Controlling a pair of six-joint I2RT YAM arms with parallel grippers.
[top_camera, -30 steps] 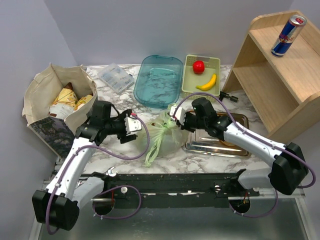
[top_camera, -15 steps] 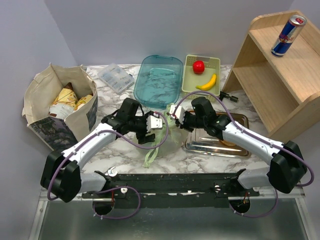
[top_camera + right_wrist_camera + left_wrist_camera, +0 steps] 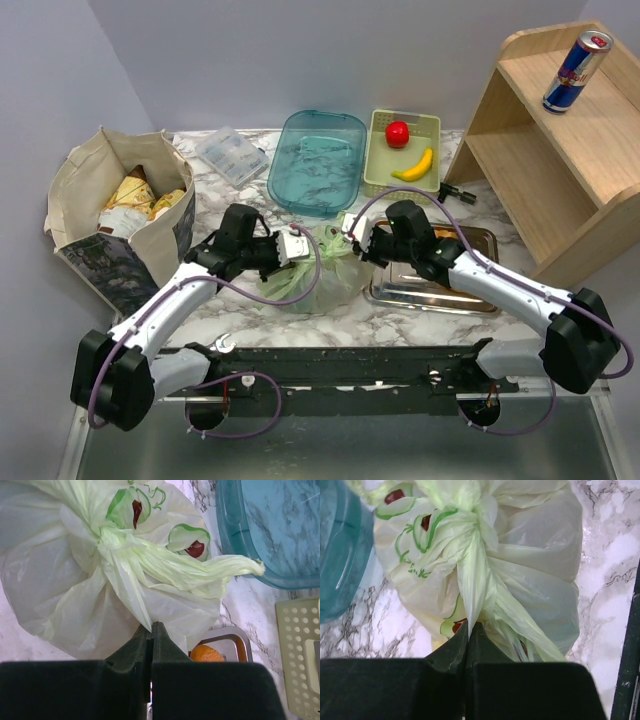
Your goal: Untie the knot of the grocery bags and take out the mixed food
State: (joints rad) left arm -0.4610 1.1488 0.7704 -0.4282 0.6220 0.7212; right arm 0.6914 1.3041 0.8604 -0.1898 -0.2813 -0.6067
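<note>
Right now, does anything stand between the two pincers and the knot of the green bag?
Nothing visible does. The left pincer is shut on a twisted strip of the green bag that runs up to the knot, and the right pincer pinches another fold of the bag. Only bag fabric lies between.

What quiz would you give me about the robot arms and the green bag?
1. True or false: the left jaws and the right jaws are both shut on the green bag.
2. What lies in the yellow basket?
A. a banana and a red fruit
B. a loaf of bread
C. a bottle
3. Fill in: the can sits on the wooden ___.

Key: 1 true; 2 A; 3 shelf.
</note>
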